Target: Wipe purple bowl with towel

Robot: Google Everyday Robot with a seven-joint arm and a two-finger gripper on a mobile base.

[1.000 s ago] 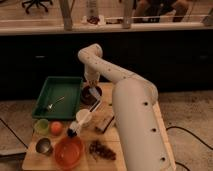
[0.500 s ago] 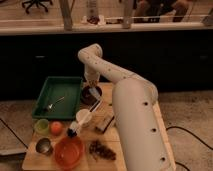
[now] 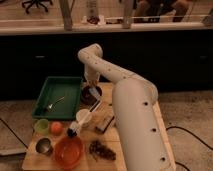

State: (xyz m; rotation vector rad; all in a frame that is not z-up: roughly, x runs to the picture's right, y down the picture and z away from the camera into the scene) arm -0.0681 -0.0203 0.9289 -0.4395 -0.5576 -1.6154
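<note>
The purple bowl (image 3: 90,95) is a small dark glossy bowl on the wooden table, just right of the green tray. My white arm reaches over the table from the right, and my gripper (image 3: 91,89) hangs straight down over the bowl, at or just inside its rim. A pale patch that may be the towel (image 3: 95,92) shows under the gripper at the bowl; I cannot make it out surely.
A green tray (image 3: 47,106) holds a spoon (image 3: 54,104). Near the front are a green cup (image 3: 41,126), an orange ball (image 3: 56,128), a metal cup (image 3: 44,146), a large orange bowl (image 3: 68,151), a white cup (image 3: 83,117), a dark bar (image 3: 105,122) and a brown heap (image 3: 101,149).
</note>
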